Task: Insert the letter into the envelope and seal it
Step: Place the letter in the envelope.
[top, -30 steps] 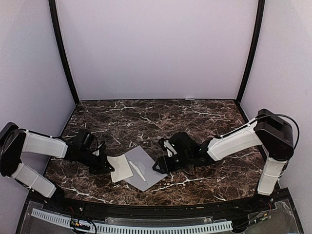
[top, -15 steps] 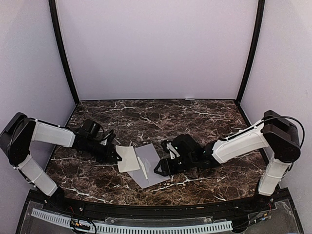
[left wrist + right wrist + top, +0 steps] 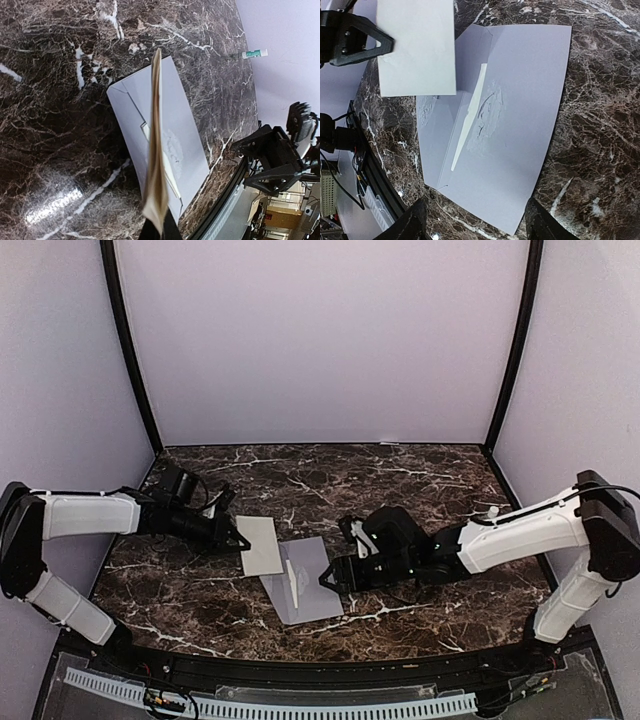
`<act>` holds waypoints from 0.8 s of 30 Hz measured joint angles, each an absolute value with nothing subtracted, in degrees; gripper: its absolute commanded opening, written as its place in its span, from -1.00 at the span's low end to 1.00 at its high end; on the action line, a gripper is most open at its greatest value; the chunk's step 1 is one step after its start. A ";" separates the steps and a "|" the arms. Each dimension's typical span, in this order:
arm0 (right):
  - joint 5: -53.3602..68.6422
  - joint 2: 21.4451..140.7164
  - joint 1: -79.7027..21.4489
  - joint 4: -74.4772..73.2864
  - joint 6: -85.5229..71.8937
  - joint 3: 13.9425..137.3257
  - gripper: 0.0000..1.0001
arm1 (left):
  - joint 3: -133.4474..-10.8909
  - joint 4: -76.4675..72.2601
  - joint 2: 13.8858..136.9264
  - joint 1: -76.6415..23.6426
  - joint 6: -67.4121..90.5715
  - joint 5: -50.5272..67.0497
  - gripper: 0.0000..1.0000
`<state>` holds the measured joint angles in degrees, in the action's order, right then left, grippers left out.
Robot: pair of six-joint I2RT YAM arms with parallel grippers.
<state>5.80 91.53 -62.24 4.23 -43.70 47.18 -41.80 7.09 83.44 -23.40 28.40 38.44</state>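
The pale grey-lavender envelope (image 3: 310, 585) lies flat on the marble table, flap open on its left side. It also shows in the left wrist view (image 3: 175, 125) and the right wrist view (image 3: 515, 125). My left gripper (image 3: 238, 539) is shut on the folded off-white letter (image 3: 262, 545) and holds it by its left edge, above the envelope's far left corner. In the left wrist view the letter (image 3: 157, 140) is edge-on, pinched in the left gripper (image 3: 159, 231). In the right wrist view the letter (image 3: 417, 45) hangs over the envelope's flap. My right gripper (image 3: 336, 580) (image 3: 477, 227) is open and empty at the envelope's right edge.
A small white tube with a green end (image 3: 254, 53) lies on the table far to the right, near the wall. The table's black front rail (image 3: 320, 665) runs close in front of the envelope's near edge.
My left gripper has carried the letter up and to the right, towards the envelope. The envelope has shifted and turned a little. My right gripper has moved slightly right, still open.
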 measured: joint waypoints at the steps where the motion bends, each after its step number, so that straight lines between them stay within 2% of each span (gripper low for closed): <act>1: 5.34 91.48 -62.24 4.03 -43.62 47.31 0.27 | -42.19 7.75 82.26 -23.40 28.99 38.44 -1.00; 13: 1.48 96.36 -62.22 1.63 -43.42 50.24 0.28 | -38.94 10.98 74.72 -23.40 40.82 41.63 -1.00; 24: 1.26 98.43 -62.22 1.23 -43.59 50.78 0.28 | -36.97 11.70 77.49 -25.06 43.86 43.03 -1.00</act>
<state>1.26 98.43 -62.22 1.23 -43.59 50.78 -36.97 11.70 77.49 -25.06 43.86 43.03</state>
